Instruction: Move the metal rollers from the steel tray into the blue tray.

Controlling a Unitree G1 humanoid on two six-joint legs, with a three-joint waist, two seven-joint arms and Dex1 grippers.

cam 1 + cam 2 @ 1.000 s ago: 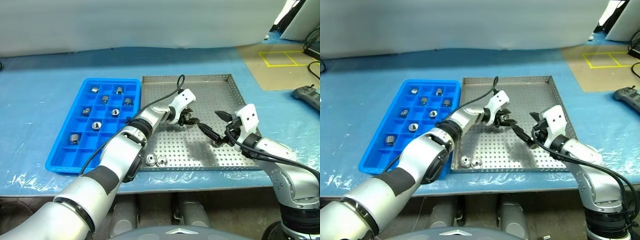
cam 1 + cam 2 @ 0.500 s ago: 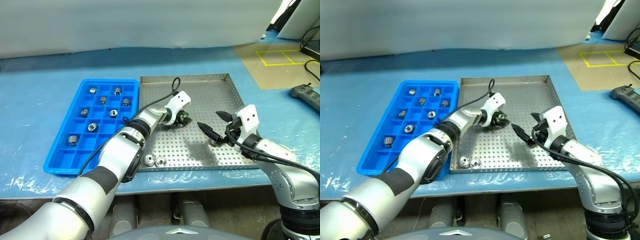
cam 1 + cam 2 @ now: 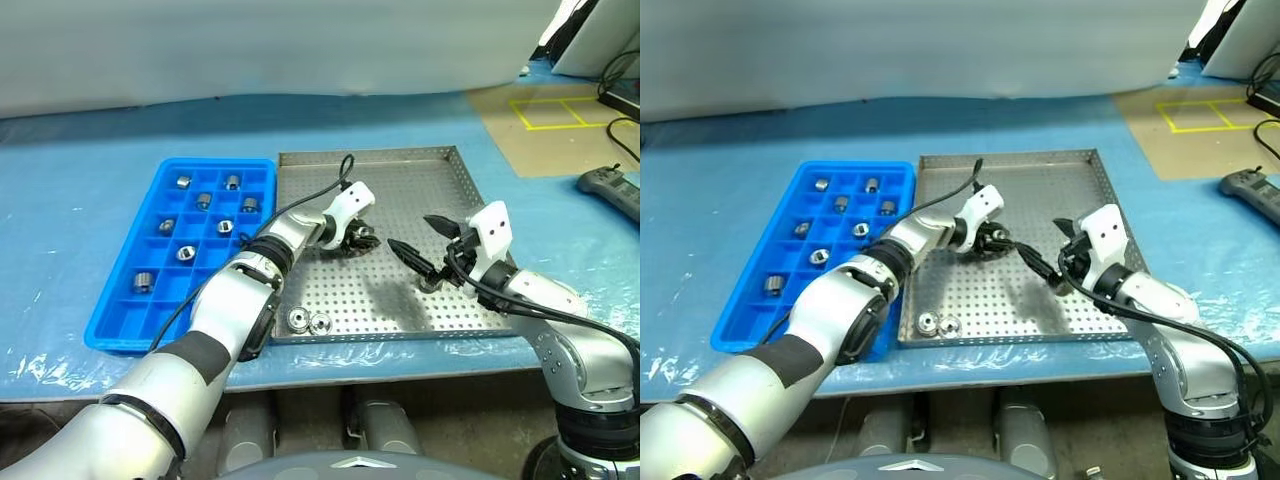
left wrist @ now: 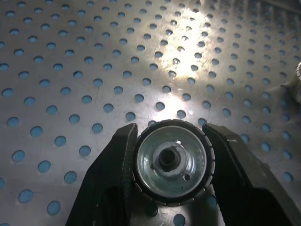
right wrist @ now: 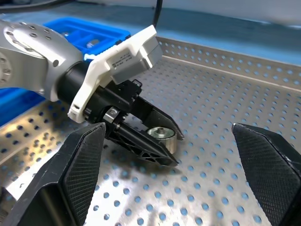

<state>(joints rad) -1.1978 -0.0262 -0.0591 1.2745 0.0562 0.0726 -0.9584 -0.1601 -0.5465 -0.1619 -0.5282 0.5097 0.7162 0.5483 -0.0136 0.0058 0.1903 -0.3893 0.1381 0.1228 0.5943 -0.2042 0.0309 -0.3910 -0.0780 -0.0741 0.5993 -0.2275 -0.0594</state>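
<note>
Left gripper point(image 4: 170, 165) is clamped on one roller point(image 4: 171, 165) over the steel tray point(image 3: 440, 190). Right gripper point(image 3: 415, 245) hangs nearby, fingers wide apart. Two rollers point(image 3: 309, 321) sit at the tray's near edge; eight fill the blue tray point(image 3: 115, 315).

The steel tray point(image 3: 420, 185) is dull silver, its floor patterned with even rows of small round holes showing blue beneath. The blue tray point(image 3: 150, 300) is bright blue, gridded into square compartments. The metal rollers point(image 3: 309, 321) are shiny silver with dark centres. The desk point(image 3: 80, 170) wears a light blue cover. Both grippers have black fingers point(image 5: 80, 169) with a fine cross-hatched texture and white housings.
</note>
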